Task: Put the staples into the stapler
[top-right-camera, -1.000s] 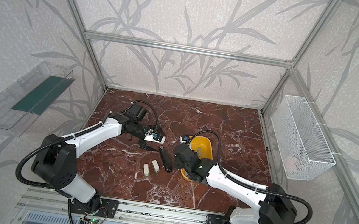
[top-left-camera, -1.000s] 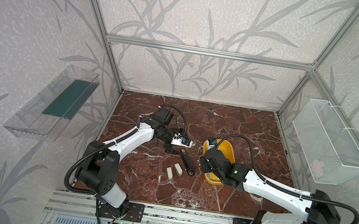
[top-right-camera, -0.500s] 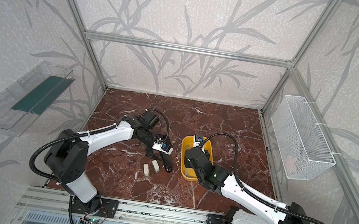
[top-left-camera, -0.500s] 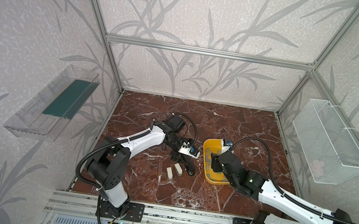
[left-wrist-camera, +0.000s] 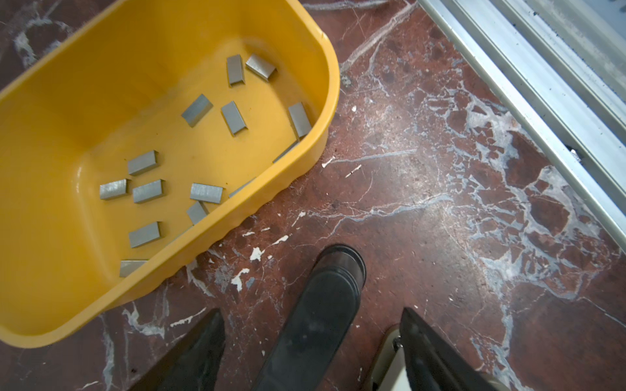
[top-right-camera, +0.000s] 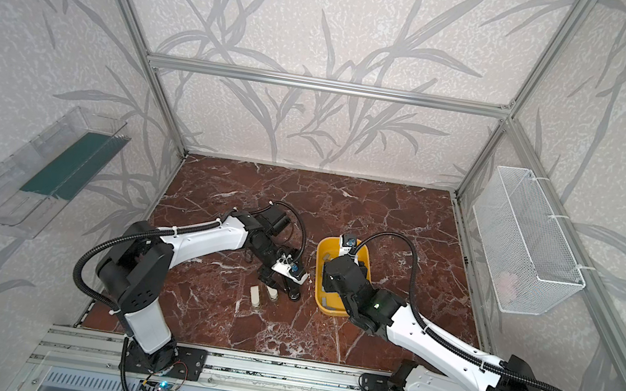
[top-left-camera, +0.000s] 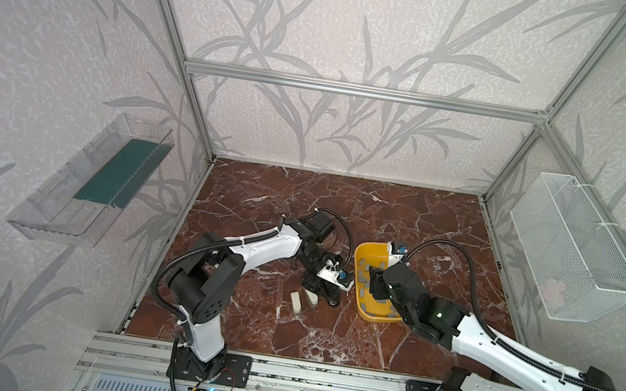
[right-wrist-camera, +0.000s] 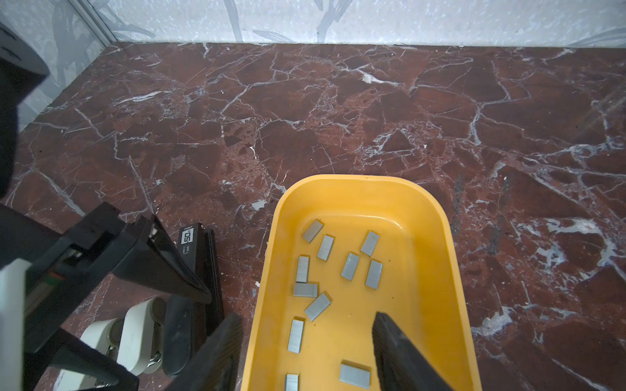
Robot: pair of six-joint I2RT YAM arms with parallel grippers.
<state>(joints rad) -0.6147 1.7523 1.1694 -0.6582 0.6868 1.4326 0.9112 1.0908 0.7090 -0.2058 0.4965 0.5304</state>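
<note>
My left tool [left-wrist-camera: 310, 315] stands spread astride the black stapler [left-wrist-camera: 325, 298] on the bench [left-wrist-camera: 440, 169]; my right tool [right-wrist-camera: 306, 318], also spread, hovers above the inside of the yellow tub [right-wrist-camera: 355, 179] holding the staples [right-wrist-camera: 350, 266].

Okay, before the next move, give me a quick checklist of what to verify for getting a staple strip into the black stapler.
1. Staples reachable: ok, loose in the yellow tray.
2. Right gripper open: ok, jaws apart above the strips.
3. Strip held: not ok, the right gripper is empty.
4. Black stapler steadied: not ok, the left gripper is open and straddles it without clamping.
5. Stapler's magazine open: cannot tell.
6. Cream mini stapler clear of the left gripper: cannot tell, they sit very close.
</note>
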